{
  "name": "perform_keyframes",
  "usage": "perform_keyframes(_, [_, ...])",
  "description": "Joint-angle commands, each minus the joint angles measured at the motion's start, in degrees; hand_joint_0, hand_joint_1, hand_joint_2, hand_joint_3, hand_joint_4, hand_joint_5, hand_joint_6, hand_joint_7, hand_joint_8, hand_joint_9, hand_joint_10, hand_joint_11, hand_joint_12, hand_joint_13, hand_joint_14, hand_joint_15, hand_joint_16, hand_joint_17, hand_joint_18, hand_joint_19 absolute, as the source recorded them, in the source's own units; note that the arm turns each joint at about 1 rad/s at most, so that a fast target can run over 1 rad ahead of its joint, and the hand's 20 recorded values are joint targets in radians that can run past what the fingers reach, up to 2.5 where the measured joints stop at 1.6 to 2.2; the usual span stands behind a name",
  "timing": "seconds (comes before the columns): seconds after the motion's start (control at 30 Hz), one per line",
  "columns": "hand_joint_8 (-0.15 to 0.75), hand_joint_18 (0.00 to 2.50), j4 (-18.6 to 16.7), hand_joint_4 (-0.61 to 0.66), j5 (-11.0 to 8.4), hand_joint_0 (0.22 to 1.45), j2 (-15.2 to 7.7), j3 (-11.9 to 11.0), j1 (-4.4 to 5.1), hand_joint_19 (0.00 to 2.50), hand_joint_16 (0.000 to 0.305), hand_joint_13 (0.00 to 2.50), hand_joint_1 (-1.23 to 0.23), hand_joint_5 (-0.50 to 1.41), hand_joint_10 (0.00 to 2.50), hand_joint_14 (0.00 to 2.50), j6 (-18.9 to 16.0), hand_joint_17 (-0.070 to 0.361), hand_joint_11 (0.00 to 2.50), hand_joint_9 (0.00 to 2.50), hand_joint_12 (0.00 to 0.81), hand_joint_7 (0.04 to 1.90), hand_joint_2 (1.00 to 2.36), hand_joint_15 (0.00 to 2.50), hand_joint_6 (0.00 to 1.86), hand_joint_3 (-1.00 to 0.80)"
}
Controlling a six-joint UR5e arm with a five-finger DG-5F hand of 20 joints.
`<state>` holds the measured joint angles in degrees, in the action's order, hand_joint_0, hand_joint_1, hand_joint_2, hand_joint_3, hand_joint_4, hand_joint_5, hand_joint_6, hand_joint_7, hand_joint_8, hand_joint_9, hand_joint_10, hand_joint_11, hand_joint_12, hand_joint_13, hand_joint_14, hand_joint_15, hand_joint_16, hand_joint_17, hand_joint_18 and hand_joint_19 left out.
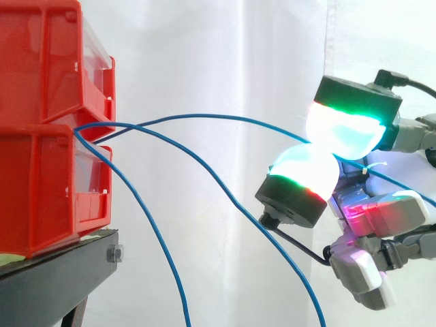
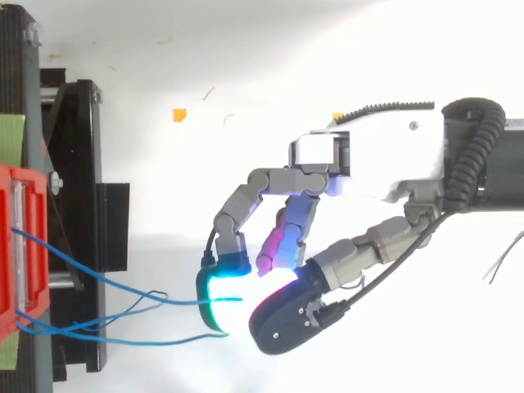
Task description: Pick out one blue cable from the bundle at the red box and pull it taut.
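**Hand clamped on one blue cable, clear of the red bins**

Hand: The hand (image 2: 385,168) enters from the right edge in both views. Two of its pads (image 1: 340,129) are closed against each other, one above the other in the side view, and glow cyan-white with green and red rims. The remaining fingers are curled below and behind this pinch, lit magenta.

Task item: One blue cable (image 1: 225,117) is pinched between the two pads. It leaves the seam between the two stacked red bins (image 1: 41,68) and runs rightward in a shallow arc rather than a straight line. It passes between the pads and continues beyond them toward the right edge.

Remaining bundle: The other blue cables (image 1: 231,197) come out of the same seam and are not in the hand. They slope down to the bottom of the side view, passing below the pinch. In the top view the cables fan out from the bin front toward the pads, and whether any of the loose ones touches a pad cannot be told.

Surroundings: The bins sit on the black stand (image 1: 54,279) at the left. The hand is well apart from the bins and the stand. The white curtain (image 1: 204,54) hangs behind.
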<state>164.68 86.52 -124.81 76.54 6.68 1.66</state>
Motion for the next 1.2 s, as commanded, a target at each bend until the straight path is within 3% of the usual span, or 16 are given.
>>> perform_keyframes(0.0, [0.278,0.86,-0.2,-0.27,-0.12,0.69,0.0,0.0,0.18,0.7,0.044,0.98,-0.82,-0.1,0.03,0.02,0.1,0.1,0.88,1.31,0.315,0.92,1.02,0.53,0.97,-0.11])
perform_keyframes(1.17, [0.255,0.8,-0.1,-0.29,-0.21,0.7,0.0,0.1,0.18,0.67,0.041,1.01,-0.84,-0.09,0.03,0.02,0.3,0.092,0.88,1.34,0.289,0.88,1.02,0.58,0.97,-0.11])
